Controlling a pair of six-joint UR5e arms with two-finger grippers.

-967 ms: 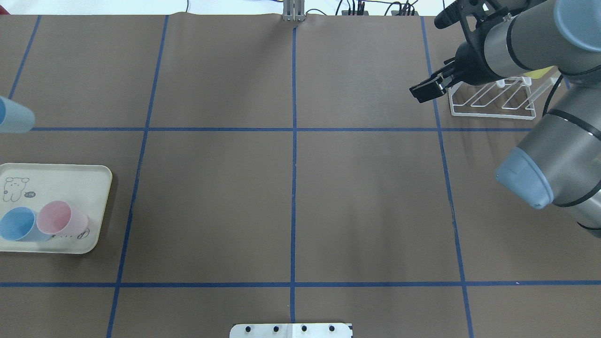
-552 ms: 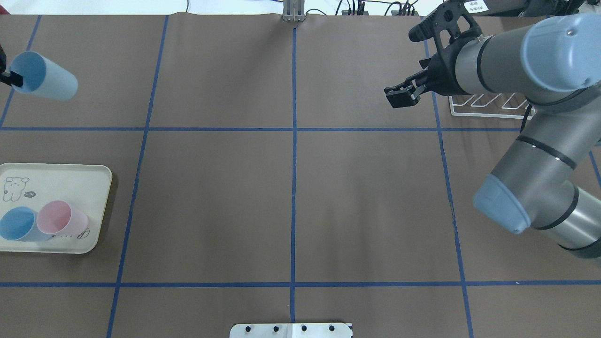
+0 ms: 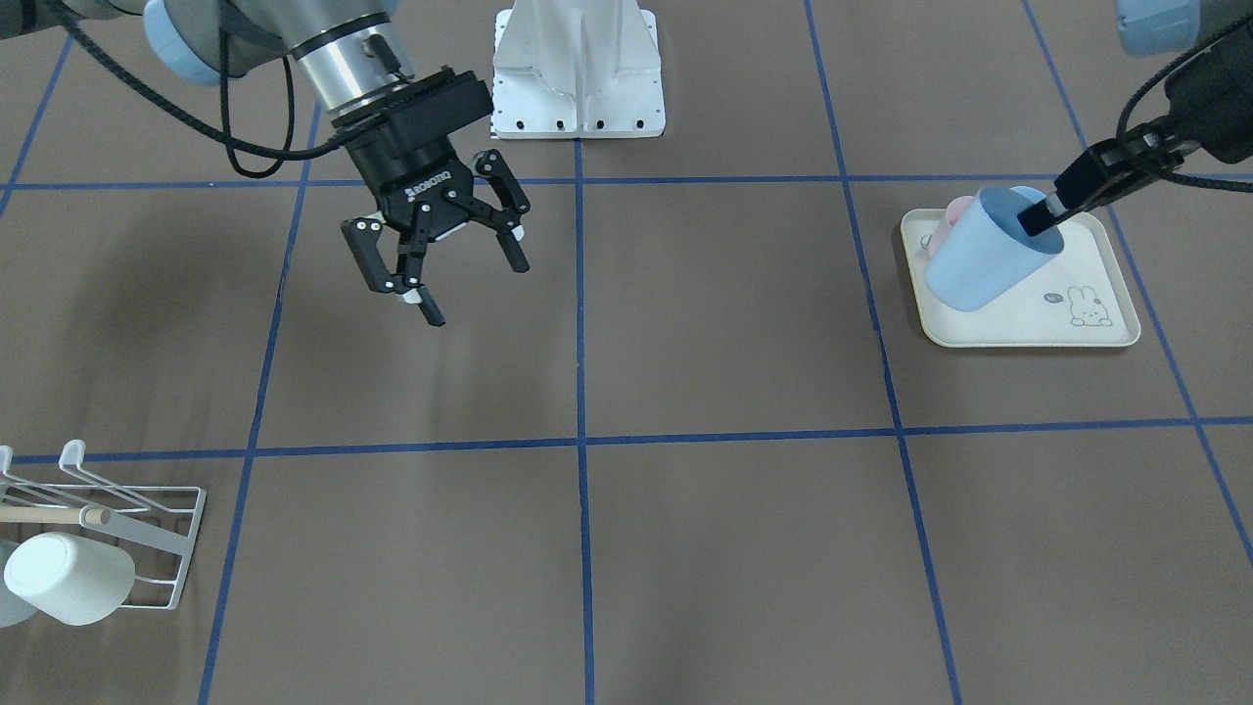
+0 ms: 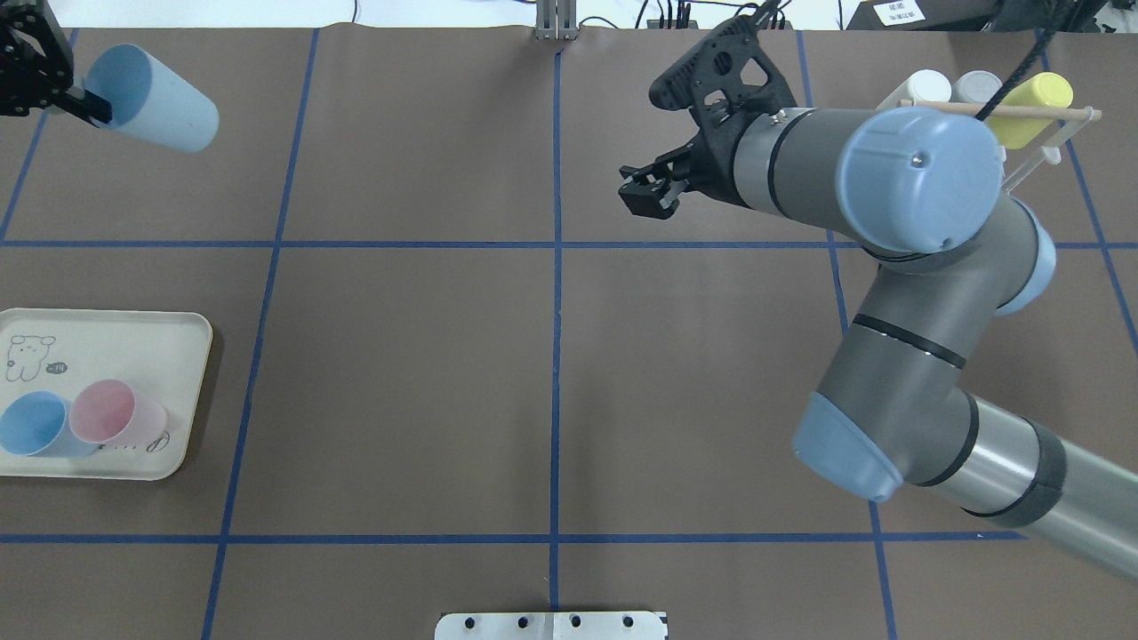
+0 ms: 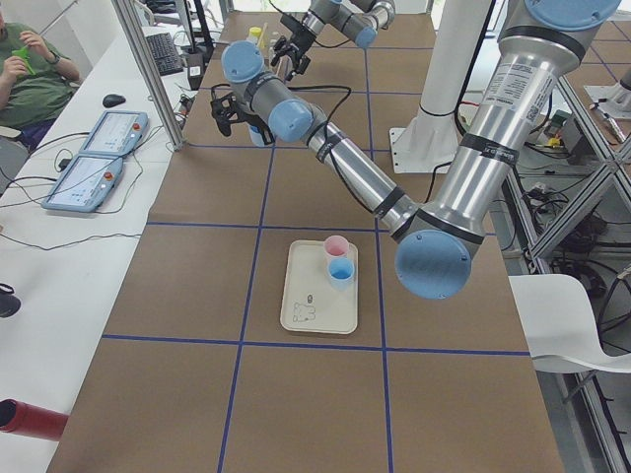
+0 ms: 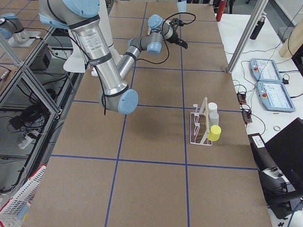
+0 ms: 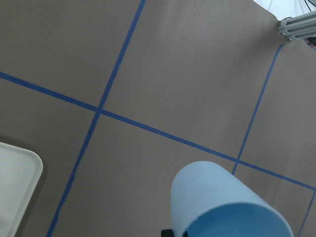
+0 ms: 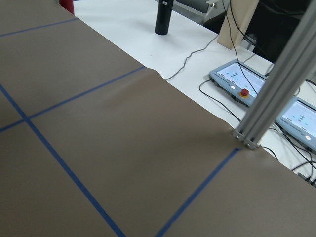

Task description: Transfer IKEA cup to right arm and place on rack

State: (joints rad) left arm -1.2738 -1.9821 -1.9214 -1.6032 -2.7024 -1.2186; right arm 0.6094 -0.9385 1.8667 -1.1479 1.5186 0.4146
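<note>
Front-facing: the left pincer (image 3: pixel 1043 213) clamps the rim of the light blue IKEA cup (image 3: pixel 979 262), which hangs tilted just below it. The right pincer (image 3: pixel 477 292) is spread wide and empty; the white wire rack (image 3: pixel 186 548) sits well away from it. Overhead: cup and right pincer well apart above the worktop (image 4: pixel 400 356)

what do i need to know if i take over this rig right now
The left gripper is shut on the light blue cup, one finger inside its rim; the cup hangs tilted in the air above the table.
The right gripper is open and empty, in the air, well apart from that cup.
The rack on the robot's right holds a white cup, a grey cup and a yellow cup.
The tray holds a pink cup and a second blue cup.
Done: cup lifted. Left: hand-over to the right gripper, then placing on the rack.
</note>
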